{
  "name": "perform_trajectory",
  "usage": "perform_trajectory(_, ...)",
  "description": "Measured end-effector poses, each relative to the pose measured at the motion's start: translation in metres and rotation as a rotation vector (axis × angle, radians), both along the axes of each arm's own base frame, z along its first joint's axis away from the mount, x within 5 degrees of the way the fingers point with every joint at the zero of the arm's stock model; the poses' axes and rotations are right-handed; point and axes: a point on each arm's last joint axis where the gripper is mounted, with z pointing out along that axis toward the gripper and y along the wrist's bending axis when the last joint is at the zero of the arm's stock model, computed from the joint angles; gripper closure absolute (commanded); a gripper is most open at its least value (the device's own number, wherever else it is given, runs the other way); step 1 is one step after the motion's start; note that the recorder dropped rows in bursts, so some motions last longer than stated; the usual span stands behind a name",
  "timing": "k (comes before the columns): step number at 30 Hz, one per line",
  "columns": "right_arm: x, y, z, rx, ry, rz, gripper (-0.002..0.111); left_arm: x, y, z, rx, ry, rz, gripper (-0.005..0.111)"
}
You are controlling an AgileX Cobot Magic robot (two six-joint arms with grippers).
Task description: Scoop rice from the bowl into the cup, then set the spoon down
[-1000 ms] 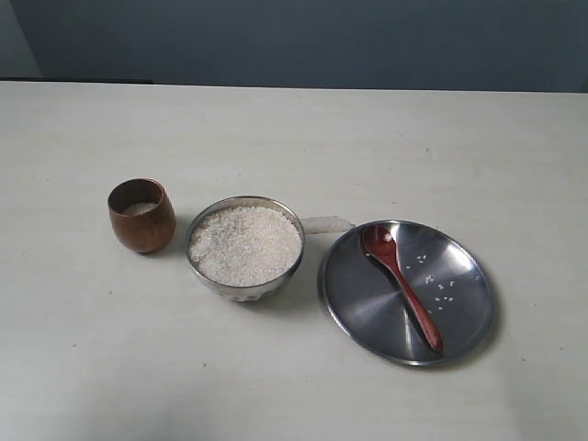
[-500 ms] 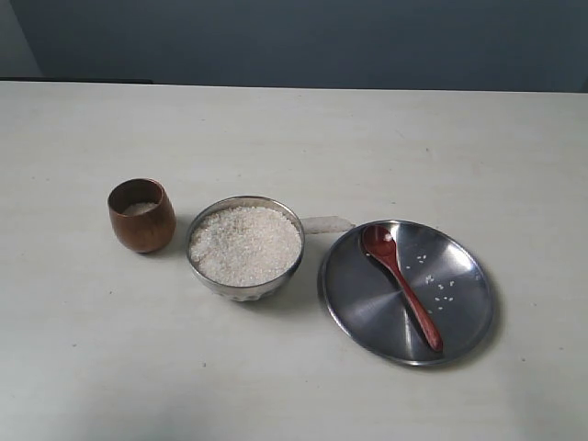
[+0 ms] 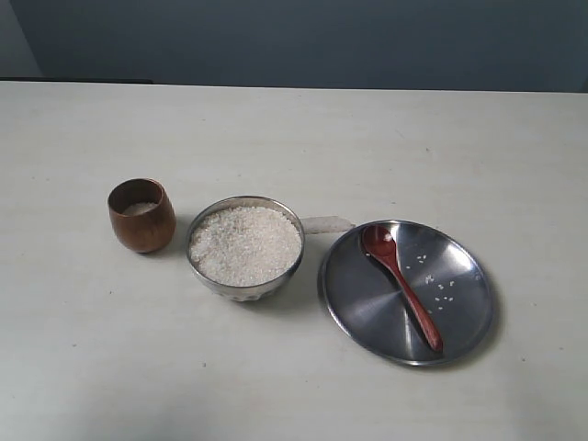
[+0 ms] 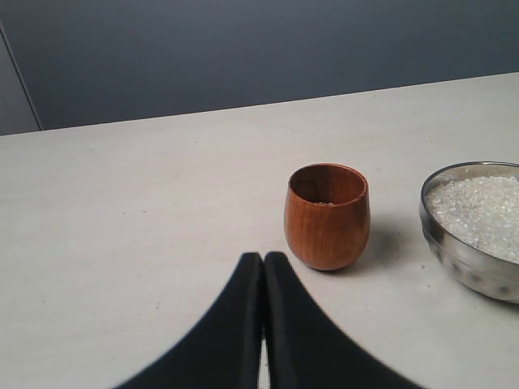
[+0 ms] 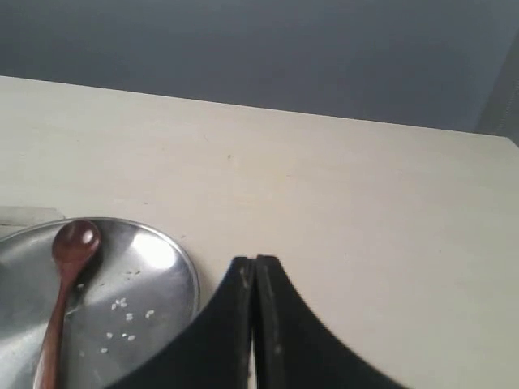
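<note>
Wooden spoon (image 3: 401, 285) lies on the plate (image 3: 367, 308), beside the bowl (image 3: 241, 292) of rice (image 3: 245, 244). The left tool (image 4: 263, 259) and right tool (image 5: 255, 261) are closed, empty.

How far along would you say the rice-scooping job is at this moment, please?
Apparently done: the cup holds a little rice, and the spoon lies on the plate among stray grains. In hand: nothing; the left hand and right hand are both shut and empty. Left: possibly more scoops, since the bowl is full.
</note>
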Motion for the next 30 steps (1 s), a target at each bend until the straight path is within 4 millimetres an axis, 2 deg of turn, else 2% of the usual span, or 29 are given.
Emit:
perform_trajectory(16,-0.0005,-0.0011,-0.0022,-0.004,0.024,-0.016,0.108,0.0,0.0,0.0,0.0,0.0,0.0,0.106)
perform_trajectory(30,-0.0026,-0.0088,-0.0034,0.004,0.03,-0.159,0.108,0.0,0.0,0.0,0.0,0.0,0.0,0.106)
